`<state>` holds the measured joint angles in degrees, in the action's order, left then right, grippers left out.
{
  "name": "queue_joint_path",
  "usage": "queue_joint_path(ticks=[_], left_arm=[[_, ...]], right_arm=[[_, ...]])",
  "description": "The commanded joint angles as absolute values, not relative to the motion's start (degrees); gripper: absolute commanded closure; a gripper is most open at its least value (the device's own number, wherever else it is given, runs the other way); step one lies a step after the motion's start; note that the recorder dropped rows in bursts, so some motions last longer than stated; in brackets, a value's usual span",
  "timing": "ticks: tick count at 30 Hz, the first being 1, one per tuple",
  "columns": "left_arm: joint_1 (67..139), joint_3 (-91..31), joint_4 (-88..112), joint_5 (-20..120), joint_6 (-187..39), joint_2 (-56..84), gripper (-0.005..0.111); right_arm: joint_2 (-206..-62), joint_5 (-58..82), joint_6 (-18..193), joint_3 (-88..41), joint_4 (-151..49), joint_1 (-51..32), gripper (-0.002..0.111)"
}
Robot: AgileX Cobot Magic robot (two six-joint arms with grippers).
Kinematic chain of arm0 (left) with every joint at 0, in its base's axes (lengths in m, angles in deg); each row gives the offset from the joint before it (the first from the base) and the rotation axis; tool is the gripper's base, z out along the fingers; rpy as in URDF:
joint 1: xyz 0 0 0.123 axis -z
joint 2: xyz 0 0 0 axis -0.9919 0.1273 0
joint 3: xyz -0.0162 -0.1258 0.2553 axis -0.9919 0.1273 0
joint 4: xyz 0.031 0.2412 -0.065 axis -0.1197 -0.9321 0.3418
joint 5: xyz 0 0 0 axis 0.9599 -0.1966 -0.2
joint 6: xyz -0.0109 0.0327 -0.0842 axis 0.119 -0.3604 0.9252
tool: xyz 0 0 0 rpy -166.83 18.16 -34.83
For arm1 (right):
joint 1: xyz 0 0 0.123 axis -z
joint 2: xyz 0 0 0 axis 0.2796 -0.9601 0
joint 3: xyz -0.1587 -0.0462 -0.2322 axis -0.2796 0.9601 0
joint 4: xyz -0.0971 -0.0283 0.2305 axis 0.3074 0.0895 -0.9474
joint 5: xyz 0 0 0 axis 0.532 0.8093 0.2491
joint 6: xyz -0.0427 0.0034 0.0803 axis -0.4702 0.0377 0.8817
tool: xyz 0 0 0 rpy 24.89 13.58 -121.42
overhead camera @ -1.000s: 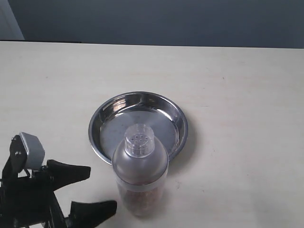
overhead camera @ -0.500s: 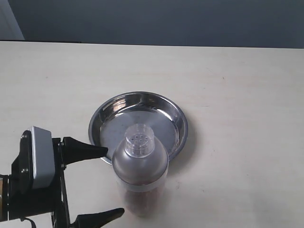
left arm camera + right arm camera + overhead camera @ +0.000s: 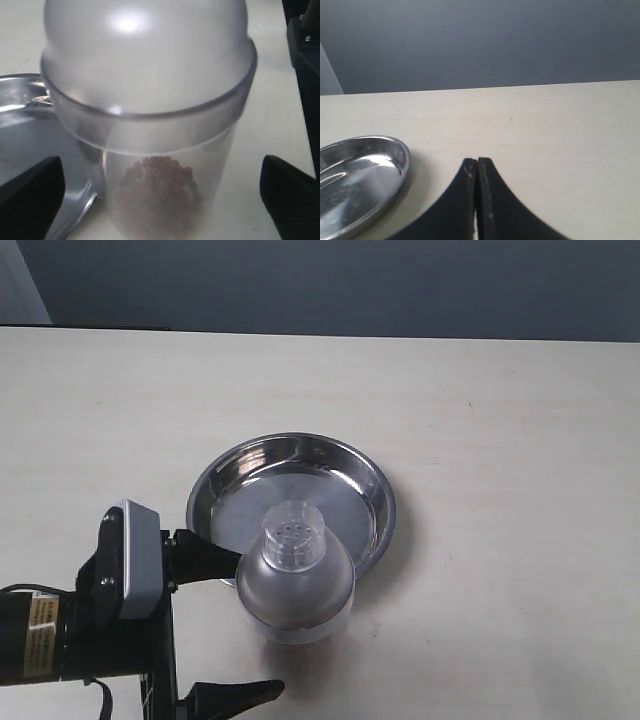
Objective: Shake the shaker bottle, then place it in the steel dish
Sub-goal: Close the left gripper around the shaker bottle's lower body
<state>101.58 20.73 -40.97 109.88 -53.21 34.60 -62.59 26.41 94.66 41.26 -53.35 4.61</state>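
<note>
Currently: shaker bottle [image 3: 296, 585] stands upright on the table [image 3: 500, 390], outside the steel dish [image 3: 372, 483], just beside its rim on the side nearest the exterior camera. Whether base and rim touch, cannot tell. Perforated cap faces up; frosted dome hides most of the body from above. Left wrist view: brown granules sit in a small heap at the bottle's bottom [image 3: 150, 125], dish [image 3: 30, 135] close alongside.

Left gripper [image 3: 258, 625] is spread wide, one black finger on each side of the bottle. Left wrist view shows a gap between each finger [image 3: 30, 197] and the clear wall, so nothing is held.

Right gripper [image 3: 477, 165]: fingers pressed together, holding nothing, above bare table, dish [image 3: 360, 175] off to one side. It is outside the exterior view.
</note>
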Motion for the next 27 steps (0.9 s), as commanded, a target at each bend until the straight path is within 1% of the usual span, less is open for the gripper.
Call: queue_joint_path(ticks=[1, 8, 18, 27], left_arm=[[102.2, 18.4, -42.3, 112.6, -53.8, 39.1, 0.001], [102.2, 14.9, -43.9, 119.7, -53.9, 45.8, 0.001], [102.2, 10.6, -49.0, 120.3, -55.2, 52.6, 0.001], [102.2, 9.6, -47.6, 120.3, -54.5, 52.9, 0.001]], right_arm=[[-62.3, 25.6, 94.7, 41.3, -53.6, 4.9, 0.109], [-62.3, 25.6, 94.7, 41.3, -53.6, 4.9, 0.109], [-62.3, 25.6, 94.7, 41.3, -53.6, 4.9, 0.109], [-62.3, 25.6, 94.7, 41.3, -53.6, 4.9, 0.109]])
